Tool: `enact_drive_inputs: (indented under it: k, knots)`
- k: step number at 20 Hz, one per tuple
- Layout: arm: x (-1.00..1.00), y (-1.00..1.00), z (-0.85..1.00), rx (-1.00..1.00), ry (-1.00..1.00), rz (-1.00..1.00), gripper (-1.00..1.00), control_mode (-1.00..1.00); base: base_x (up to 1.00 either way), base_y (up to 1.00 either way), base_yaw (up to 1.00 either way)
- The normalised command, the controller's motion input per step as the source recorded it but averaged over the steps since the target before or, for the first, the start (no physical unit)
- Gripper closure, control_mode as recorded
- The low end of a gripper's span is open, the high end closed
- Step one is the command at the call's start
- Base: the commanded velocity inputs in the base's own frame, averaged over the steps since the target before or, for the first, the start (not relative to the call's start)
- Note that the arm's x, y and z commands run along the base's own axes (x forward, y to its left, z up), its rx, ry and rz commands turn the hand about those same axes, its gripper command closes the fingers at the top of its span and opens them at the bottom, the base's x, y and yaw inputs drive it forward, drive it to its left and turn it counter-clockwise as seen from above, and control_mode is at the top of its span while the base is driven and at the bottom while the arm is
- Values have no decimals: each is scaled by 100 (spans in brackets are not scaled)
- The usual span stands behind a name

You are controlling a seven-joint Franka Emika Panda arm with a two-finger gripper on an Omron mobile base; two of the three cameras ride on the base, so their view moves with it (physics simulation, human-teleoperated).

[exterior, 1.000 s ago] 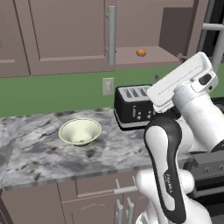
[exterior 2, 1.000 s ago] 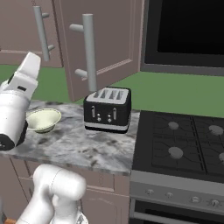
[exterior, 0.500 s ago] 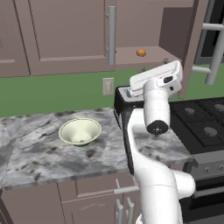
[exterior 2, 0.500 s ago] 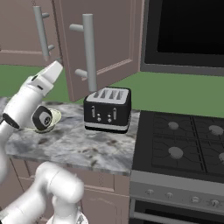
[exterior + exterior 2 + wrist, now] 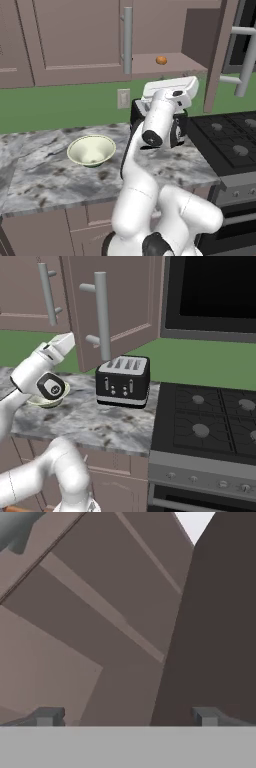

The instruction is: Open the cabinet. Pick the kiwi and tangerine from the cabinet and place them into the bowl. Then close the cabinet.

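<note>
The cabinet [image 5: 75, 40] has its left door shut and its right door [image 5: 220, 45] swung out; that door [image 5: 125, 301] is also in the right base view. A tangerine [image 5: 161, 60] lies on the bare shelf inside. The kiwi is out of view. On the counter to the left sits the bowl [image 5: 91, 150], partly behind my arm in the right base view [image 5: 35, 402]. My hand [image 5: 170, 89] is raised below the shelf, in front of the toaster. My gripper [image 5: 126, 717] is open, its fingertips [image 5: 47, 716] wide apart with nothing between, facing a cabinet door panel [image 5: 90, 627].
A black toaster [image 5: 122, 381] stands on the marble counter [image 5: 50, 175] behind my arm. The stove [image 5: 210, 421] lies to the right, with a dark microwave [image 5: 210, 291] above it. The open door's bar handle [image 5: 102, 316] juts out over the toaster.
My arm has swung left from the right side, and the hand now sits in front of the toaster below the open shelf. The tangerine and bowl have not moved.
</note>
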Motion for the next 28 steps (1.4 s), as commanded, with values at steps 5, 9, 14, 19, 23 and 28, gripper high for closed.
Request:
enact_drive_inputs:
  k: [5,9,14,19,23,28]
  knots:
    - [-2,-14,1,12,0,-22,-100,-100,0,0,0]
    - [-28,-34,7,17,-5,-31,-100,-100,0,0,0]
    - [-28,-23,13,17,-12,-31,-100,-100,0,0,0]
    - [-35,-47,22,20,-15,-27,-100,-100,0,0,0]
    - [-23,-75,22,25,-16,-16,-100,-100,0,0,0]
    - [-18,-51,12,21,-13,-6,-100,-100,0,0,0]
